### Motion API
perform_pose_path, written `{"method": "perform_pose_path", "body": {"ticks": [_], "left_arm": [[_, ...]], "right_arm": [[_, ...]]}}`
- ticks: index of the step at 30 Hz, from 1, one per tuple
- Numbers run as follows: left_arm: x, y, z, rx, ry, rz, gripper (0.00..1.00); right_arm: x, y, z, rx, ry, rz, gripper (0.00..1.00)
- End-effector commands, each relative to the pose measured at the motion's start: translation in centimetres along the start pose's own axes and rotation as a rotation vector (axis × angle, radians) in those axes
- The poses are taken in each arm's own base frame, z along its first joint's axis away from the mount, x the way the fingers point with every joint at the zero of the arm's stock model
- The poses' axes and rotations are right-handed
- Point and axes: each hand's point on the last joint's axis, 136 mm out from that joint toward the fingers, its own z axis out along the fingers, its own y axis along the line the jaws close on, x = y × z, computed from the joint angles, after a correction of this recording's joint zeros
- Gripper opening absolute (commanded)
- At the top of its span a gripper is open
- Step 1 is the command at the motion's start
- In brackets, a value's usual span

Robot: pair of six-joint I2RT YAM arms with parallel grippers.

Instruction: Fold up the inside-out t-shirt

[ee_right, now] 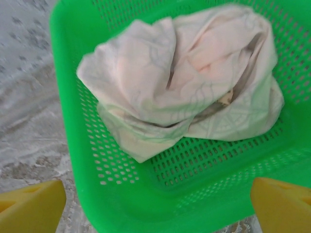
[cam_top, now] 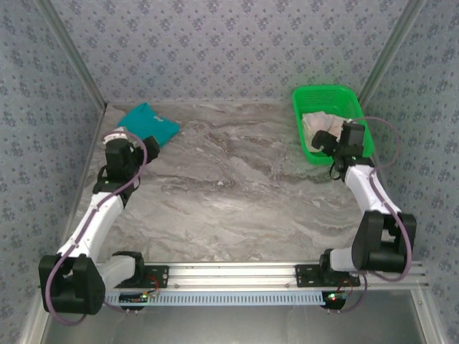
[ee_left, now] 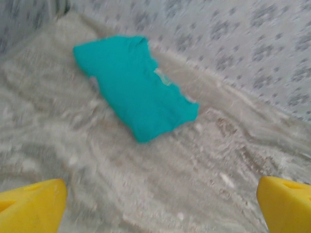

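The inside-out t-shirt (ee_right: 184, 82) lies crumpled in a green basket (ee_right: 73, 160), pale peach cloth with faint prints; from above the t-shirt (cam_top: 319, 123) shows in the basket (cam_top: 305, 97) at the back right. My right gripper (ee_right: 158, 206) hovers open over the basket's near corner, short of the cloth, yellow fingertips (ee_right: 31, 204) wide apart; from above the right gripper (cam_top: 331, 143) sits at the basket's near edge. My left gripper (ee_left: 160, 204) is open above bare table, near a folded teal shirt (ee_left: 136, 87), holding nothing. From above the left gripper (cam_top: 123, 137) is at the far left.
The teal folded shirt (cam_top: 149, 122) lies at the back left of the marble-patterned table (cam_top: 229, 186). Patterned walls close in the back and both sides. A metal rail (cam_top: 229, 276) with both arm bases runs along the near edge.
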Motion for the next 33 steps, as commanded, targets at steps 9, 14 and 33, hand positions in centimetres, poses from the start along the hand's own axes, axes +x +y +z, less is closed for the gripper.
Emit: {"method": "perform_pose_path", "body": {"ticks": [9,14,33], "left_arm": [[4.3,-1.1,-3.4,0.067,0.250,-0.033,1.00],[5.0,-1.4,-4.4,0.096,0.265,-0.046,1.00],[5.5,-4.5,-5.3,0.239,0.313,-0.056,1.00]], "right_arm": [[-1.8,1.9,10.9,-0.005,0.229,-0.104,0.87],[-1.1,2.4,13.9,-0.043,0.281,-0.100,0.42],[-15.3,21.7,-19.0,-0.530,-0.326,-0.391,0.00]]}}
